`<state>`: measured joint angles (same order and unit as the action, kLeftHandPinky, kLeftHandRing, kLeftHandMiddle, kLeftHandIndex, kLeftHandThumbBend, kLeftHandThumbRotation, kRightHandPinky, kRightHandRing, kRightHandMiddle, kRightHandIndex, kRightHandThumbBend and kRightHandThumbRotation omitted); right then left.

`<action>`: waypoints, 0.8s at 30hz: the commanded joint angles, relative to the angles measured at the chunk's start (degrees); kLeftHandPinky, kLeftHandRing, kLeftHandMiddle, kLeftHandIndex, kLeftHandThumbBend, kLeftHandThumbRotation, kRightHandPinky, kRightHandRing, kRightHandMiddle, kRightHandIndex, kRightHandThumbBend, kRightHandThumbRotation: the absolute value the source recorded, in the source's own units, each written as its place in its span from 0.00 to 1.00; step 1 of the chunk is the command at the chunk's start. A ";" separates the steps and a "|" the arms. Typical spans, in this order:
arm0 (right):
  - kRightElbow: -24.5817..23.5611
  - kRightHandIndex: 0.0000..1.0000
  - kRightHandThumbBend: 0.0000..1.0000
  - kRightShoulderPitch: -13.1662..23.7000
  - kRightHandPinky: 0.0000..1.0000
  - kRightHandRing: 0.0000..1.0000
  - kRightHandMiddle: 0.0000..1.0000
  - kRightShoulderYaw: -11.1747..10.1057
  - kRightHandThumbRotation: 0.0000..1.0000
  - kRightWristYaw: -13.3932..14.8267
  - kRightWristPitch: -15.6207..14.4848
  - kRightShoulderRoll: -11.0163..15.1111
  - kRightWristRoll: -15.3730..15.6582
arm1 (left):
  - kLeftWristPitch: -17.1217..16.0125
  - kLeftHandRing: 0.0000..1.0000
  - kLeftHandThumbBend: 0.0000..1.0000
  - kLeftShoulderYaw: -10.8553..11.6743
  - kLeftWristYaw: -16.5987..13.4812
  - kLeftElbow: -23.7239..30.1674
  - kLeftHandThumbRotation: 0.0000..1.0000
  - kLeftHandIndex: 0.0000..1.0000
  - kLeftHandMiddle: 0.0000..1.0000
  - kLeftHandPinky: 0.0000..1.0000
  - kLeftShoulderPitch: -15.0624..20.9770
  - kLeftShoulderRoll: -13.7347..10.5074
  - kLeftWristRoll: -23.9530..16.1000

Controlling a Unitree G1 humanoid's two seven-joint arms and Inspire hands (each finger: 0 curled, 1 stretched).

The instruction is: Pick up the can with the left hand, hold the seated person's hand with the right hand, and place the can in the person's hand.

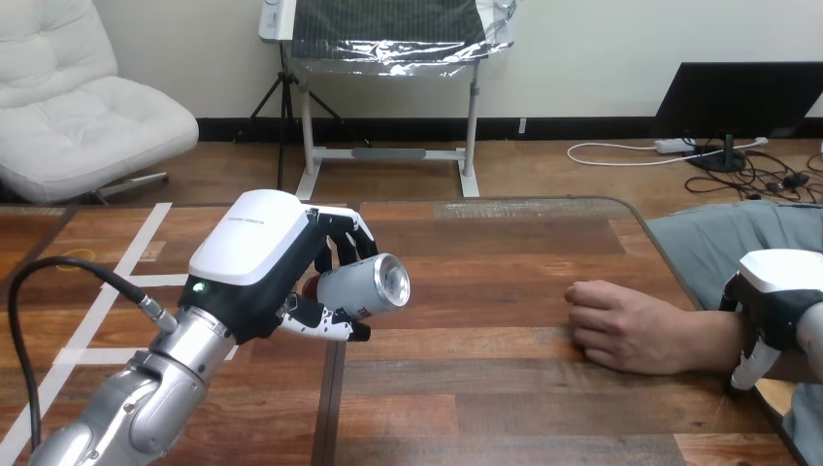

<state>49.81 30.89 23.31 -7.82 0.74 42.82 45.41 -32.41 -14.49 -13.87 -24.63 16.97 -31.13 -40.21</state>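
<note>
Head view: left hand (254,277), 9 o'clock, is clasping the can (367,286). Right hand (776,291) is overlying the person's wrist (711,342) at 3 o'clock; grasp unclear.

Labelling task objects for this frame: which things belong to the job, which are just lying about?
Job: can, gripped in left hand; person's hand, resting on the table; right hand at its wrist.
Lying about: white tape strips on the table.
</note>
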 commanded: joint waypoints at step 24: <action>2.90 0.41 0.66 0.07 0.16 0.25 0.37 1.92 0.00 0.90 0.38 -3.51 -0.89 | -0.13 0.42 0.66 2.11 -0.61 2.47 0.00 0.50 0.48 0.37 4.12 -0.63 1.15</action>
<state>50.59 31.26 23.97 -6.70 0.82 42.58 45.23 -32.41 -14.48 -13.66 -24.62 16.97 -31.17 -40.10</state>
